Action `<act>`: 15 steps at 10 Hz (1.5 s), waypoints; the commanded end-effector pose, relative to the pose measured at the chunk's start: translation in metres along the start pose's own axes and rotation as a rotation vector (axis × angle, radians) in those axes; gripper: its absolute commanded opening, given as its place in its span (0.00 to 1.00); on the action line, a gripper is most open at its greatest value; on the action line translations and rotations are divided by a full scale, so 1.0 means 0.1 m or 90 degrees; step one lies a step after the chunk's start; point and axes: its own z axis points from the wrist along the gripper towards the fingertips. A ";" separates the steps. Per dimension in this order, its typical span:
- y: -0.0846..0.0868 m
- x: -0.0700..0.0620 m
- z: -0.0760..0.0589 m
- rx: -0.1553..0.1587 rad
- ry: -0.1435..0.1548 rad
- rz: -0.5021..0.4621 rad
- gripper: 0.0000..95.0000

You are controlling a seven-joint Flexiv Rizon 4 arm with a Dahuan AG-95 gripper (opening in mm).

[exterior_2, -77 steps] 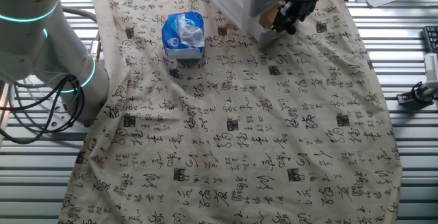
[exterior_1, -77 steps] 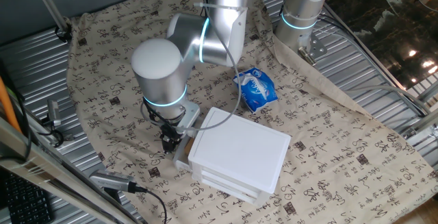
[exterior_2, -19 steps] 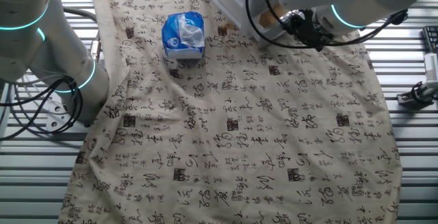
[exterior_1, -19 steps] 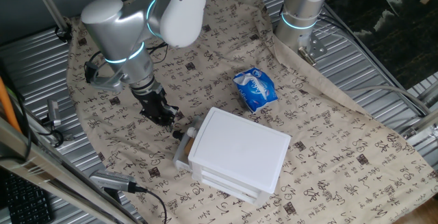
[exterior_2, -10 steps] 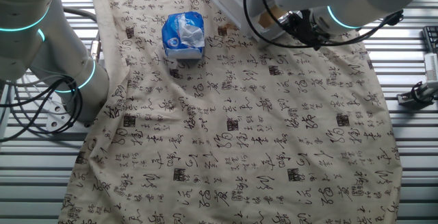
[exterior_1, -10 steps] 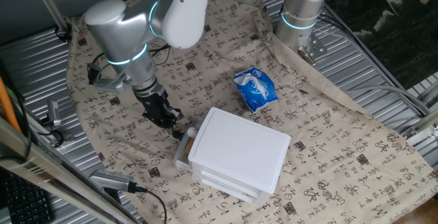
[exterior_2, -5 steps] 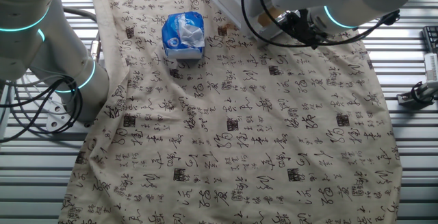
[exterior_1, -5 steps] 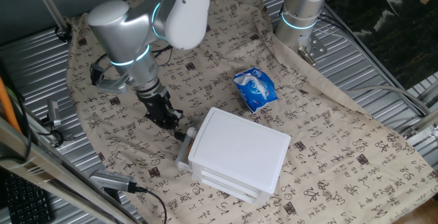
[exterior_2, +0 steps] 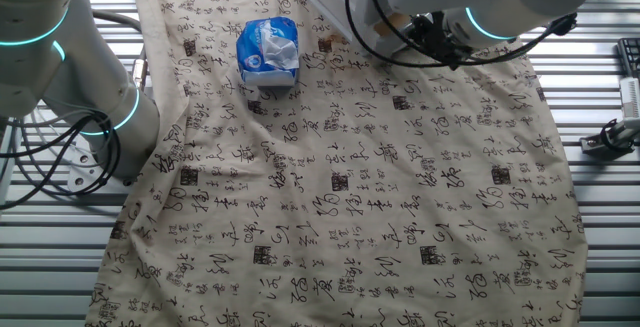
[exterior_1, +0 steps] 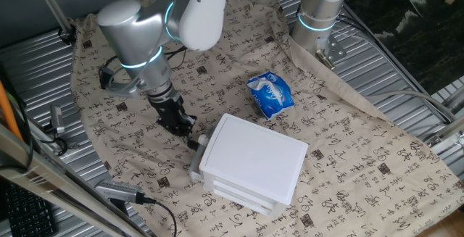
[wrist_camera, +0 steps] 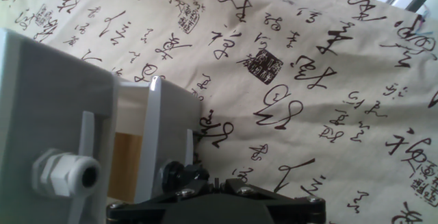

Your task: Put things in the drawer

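Observation:
The white drawer unit (exterior_1: pixel 251 160) sits on the printed cloth. A lower drawer (exterior_1: pixel 194 166) sticks out a little on the left. In the hand view the drawer's white front panel (wrist_camera: pixel 166 136) stands a small gap away from the unit body (wrist_camera: pixel 48 94). A light-brown wooden block (wrist_camera: pixel 126 164) shows inside that gap. The dark knob (wrist_camera: pixel 179 173) lies just left of my fingertips. My gripper (exterior_1: pixel 183 126) (exterior_2: pixel 441 43) (wrist_camera: pixel 213 181) is shut, holds nothing, and is right at the drawer front.
A blue and white packet (exterior_1: pixel 270 94) (exterior_2: pixel 268 50) lies on the cloth beyond the unit. A second robot base (exterior_1: pixel 320 12) stands at the back. Ribbed metal table (exterior_1: pixel 406 77) borders the cloth. A white cable gland (wrist_camera: pixel 68 173) sits low left in the hand view.
My gripper has moved toward the unit, and the drawer front has slid in with it, so the gap is narrower than a second ago.

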 end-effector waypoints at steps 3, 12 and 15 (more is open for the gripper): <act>0.07 -0.01 0.01 0.001 -0.004 0.003 0.00; 0.20 -0.04 0.08 -0.010 -0.029 -0.007 0.00; 0.25 -0.07 0.09 -0.017 -0.040 -0.013 0.00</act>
